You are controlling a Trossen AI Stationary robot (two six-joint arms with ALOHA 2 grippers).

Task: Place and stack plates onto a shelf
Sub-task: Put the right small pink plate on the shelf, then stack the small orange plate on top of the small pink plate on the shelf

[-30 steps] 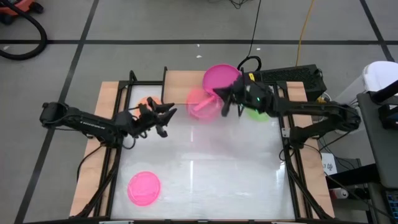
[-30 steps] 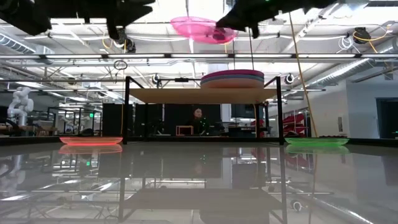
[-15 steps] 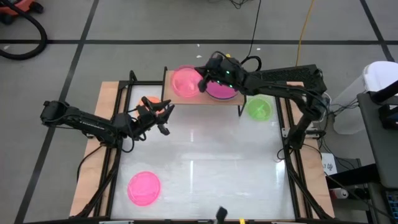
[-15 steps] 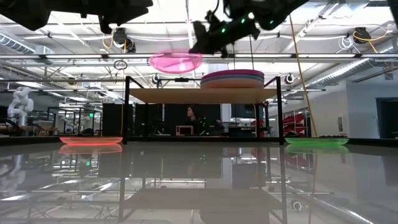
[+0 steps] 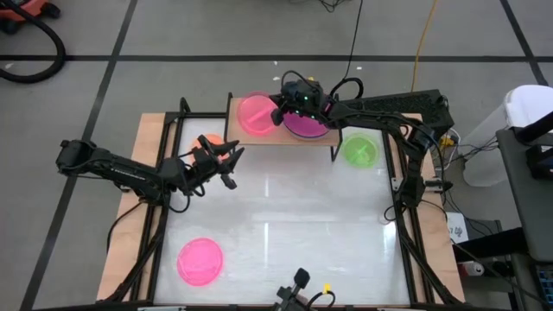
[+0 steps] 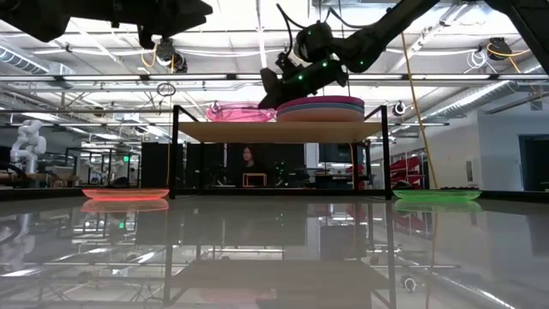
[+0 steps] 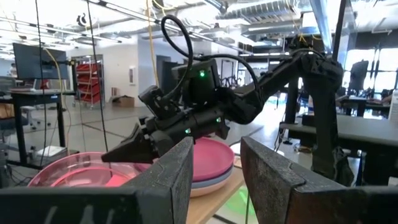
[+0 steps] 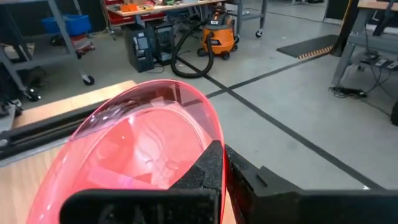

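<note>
The right fingers are pinched tight on the rim of a hot-pink plate, which sits at the left end of the shelf, its bottom down at the board in the low view. Just beside it, at the shelf's right end, lies a stack of larger plates with a magenta one on top. The shelf stands at the far edge of the bench.

The left fingers are partly open with nothing between them, hanging above the bench near the shelf's left legs, by an orange plate. A green plate lies near the bench's far right corner, and a second hot-pink plate near the front left corner.
</note>
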